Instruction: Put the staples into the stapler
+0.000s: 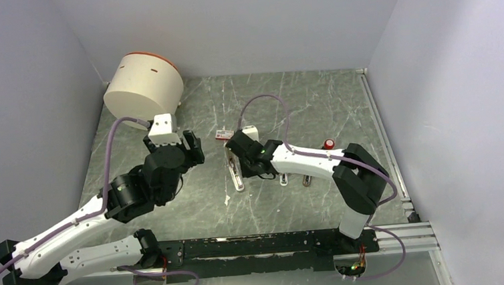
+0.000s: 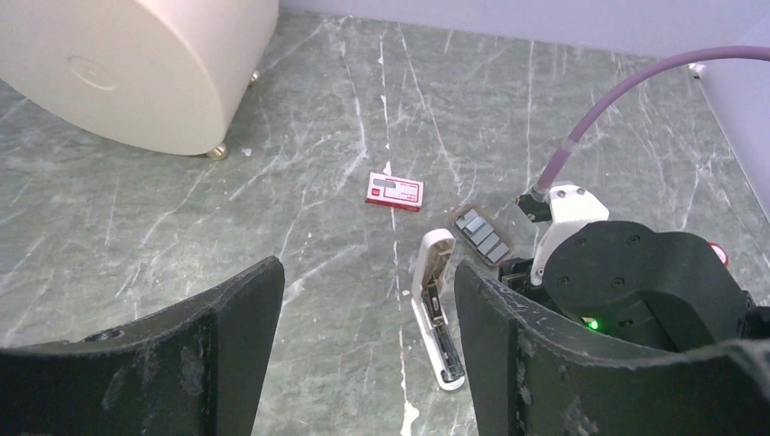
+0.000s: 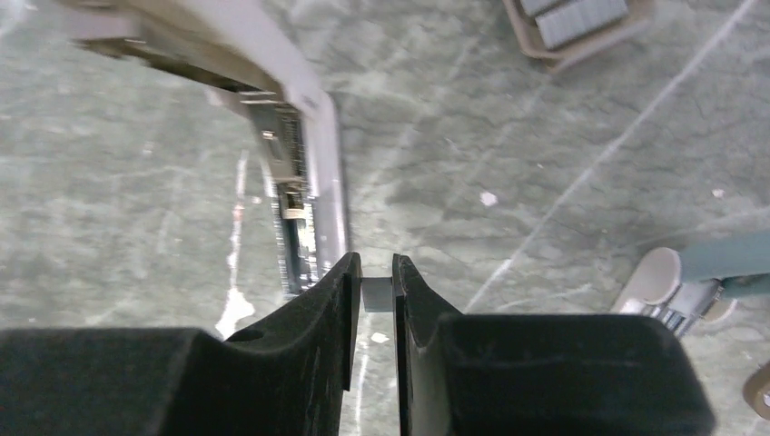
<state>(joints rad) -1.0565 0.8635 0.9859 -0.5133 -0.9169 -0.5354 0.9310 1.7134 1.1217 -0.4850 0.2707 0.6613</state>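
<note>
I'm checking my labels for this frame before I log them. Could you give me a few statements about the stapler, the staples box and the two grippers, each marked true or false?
1. The stapler lies opened on the table, its metal channel exposed. True.
2. The left gripper holds the red staples box. False: it is open and empty, and the box lies on the table apart from it.
3. The right gripper pinches a small grey piece between its fingertips. True.
4. The red staples box sits inside the brown tray. False: it lies on the bare table beside the tray.
</note>
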